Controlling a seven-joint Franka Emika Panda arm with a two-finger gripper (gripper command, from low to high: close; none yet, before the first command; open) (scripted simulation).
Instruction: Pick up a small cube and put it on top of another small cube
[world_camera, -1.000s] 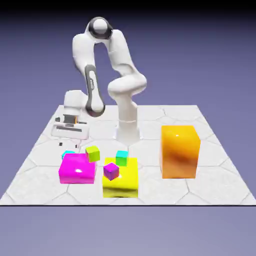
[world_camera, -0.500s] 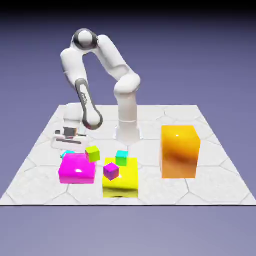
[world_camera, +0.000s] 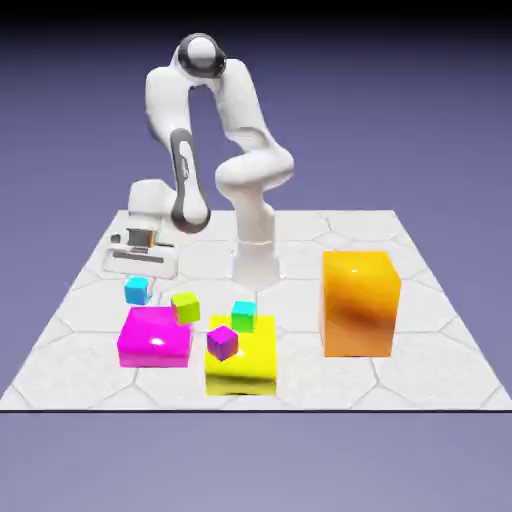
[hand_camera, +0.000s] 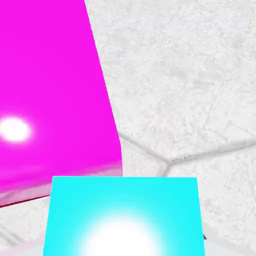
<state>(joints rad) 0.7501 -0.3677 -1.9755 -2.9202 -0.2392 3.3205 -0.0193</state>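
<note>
Exterior view: high, distant, whole table (world_camera: 420, 350). Hand view: close. Shared: magenta block (world_camera: 155, 337).

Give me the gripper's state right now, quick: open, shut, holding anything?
Gripper: shut on the tiny bright cyan cube, lifted clear of the table beside the magenta block.
</note>
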